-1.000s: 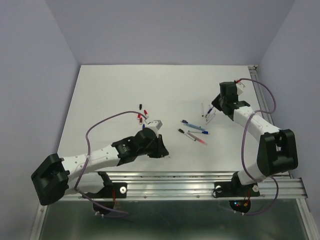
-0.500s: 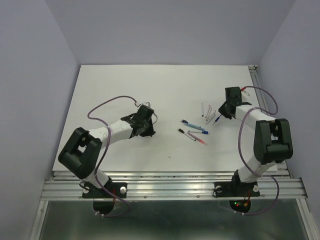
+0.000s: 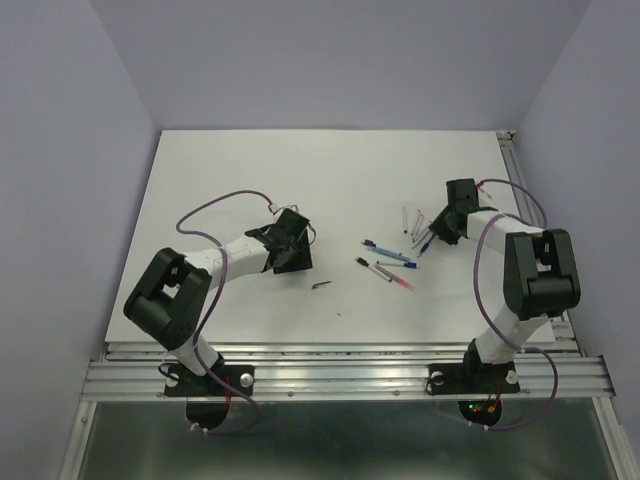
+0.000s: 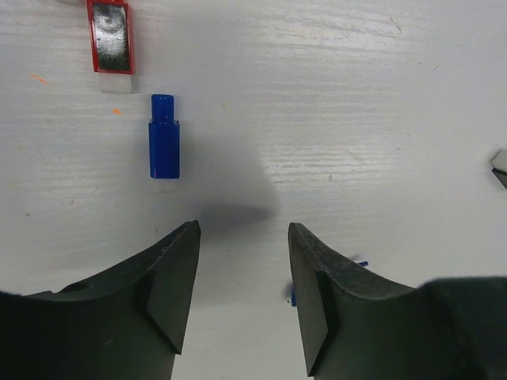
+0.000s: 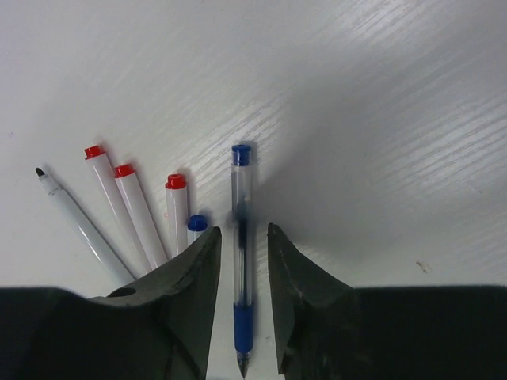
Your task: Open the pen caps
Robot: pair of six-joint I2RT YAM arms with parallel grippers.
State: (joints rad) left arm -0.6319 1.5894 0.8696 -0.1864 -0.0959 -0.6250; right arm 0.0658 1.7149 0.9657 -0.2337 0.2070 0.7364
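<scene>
1. As I look through the left wrist camera, a loose blue cap (image 4: 164,146) lies flat on the white table (image 4: 356,95). It sits ahead of the left gripper (image 4: 244,273) and a little left of the gap between its fingers.
2. A red cap (image 4: 111,36) lies just beyond the blue one, at the top edge of that view.
3. The left jaws stand wide apart and hold nothing, low over the table.
4. A small blue streak shows beside the right-hand finger (image 4: 317,293), too blurred for me to name.
5. Through the right wrist camera, a clear pen with blue ends (image 5: 242,198) lies between the fingers of the right gripper (image 5: 242,237). Its blue rear end points away from the camera.
6. The right jaws are apart, one on each side of that pen, with a thin gap on both sides.
7. Just left of it lie three white pens with red ends (image 5: 135,206), a blue-ended pen (image 5: 196,224) and an uncapped pen with a dark tip (image 5: 71,210), fanned out.
8. From the top camera, more pens (image 3: 387,262) lie between the two arms, and a small dark piece (image 3: 322,285) lies near the left arm.
</scene>
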